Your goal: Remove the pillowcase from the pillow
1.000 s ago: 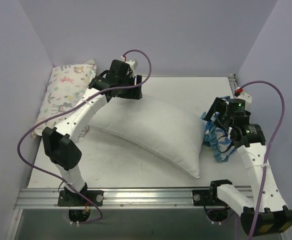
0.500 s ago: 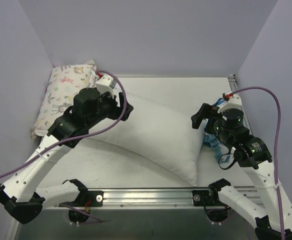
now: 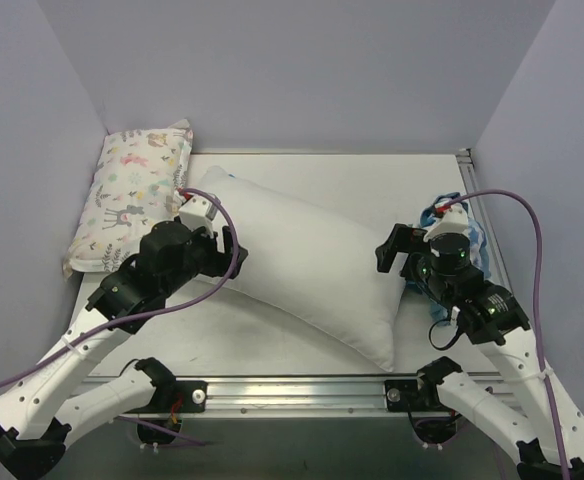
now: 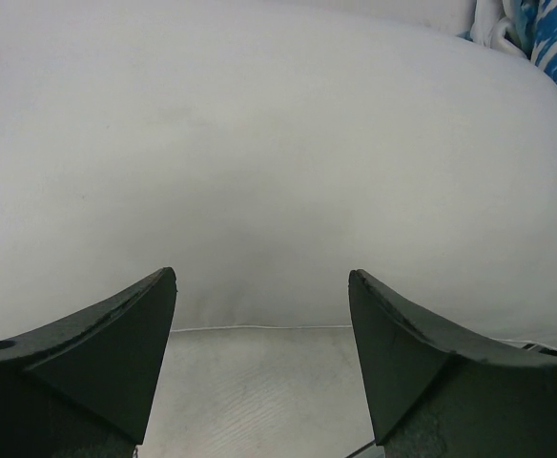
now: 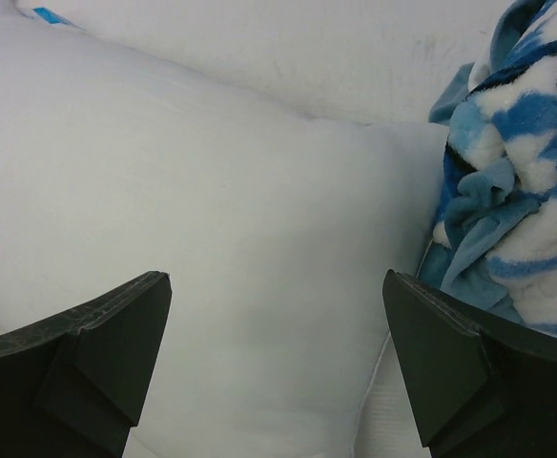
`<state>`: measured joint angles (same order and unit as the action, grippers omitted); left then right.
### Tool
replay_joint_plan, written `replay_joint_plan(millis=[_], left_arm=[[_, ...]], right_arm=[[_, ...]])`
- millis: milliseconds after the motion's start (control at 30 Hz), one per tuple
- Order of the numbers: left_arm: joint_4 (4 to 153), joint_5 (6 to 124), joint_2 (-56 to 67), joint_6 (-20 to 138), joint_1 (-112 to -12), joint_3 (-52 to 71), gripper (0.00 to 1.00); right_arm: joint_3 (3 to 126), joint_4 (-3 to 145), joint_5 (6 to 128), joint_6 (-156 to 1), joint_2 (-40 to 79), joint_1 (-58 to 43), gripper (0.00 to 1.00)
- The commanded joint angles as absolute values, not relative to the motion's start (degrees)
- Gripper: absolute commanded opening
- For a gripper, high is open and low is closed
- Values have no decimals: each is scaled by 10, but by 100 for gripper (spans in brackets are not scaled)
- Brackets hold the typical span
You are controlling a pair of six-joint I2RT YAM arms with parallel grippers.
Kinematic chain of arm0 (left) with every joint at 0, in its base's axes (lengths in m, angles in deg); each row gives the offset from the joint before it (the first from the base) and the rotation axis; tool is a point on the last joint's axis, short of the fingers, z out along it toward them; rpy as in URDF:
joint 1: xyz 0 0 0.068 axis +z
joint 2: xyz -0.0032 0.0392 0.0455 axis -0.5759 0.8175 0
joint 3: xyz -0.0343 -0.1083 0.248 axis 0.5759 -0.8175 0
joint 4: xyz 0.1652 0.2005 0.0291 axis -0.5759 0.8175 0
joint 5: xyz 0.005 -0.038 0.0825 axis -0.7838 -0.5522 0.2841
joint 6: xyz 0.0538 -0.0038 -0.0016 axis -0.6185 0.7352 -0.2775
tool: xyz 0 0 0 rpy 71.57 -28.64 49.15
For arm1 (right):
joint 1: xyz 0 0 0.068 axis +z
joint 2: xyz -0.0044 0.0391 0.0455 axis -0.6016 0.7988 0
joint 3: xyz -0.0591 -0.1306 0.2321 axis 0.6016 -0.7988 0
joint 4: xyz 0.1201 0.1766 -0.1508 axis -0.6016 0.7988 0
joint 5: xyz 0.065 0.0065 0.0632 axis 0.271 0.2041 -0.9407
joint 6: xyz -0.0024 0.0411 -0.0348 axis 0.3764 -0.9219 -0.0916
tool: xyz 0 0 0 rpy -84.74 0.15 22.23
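A pastel animal-print pillow lies far left on the surface. The left claw and the right claw, both released, flank the pillow. The crumpled pillowcase lies just right of the right claw.

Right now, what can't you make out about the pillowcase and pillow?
- Pillowcase: top view, right arm covers most; right wrist view, frame edge cuts it off; left wrist view, only a corner sliver.
- Pillow: top view, left arm hides its left edge; both wrist views cut off its ends.
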<state>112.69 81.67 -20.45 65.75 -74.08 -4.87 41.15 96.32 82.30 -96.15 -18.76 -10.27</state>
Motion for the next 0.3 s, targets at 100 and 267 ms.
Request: replay_joint_plan(millis=[100, 267], left_arm=[[1089, 820, -205, 658, -742, -43, 81], [1091, 815, -201, 654, -742, -31, 81]], right_arm=[[399, 935, 849, -958, -205, -99, 100], [403, 936, 857, -956, -206, -99, 100]])
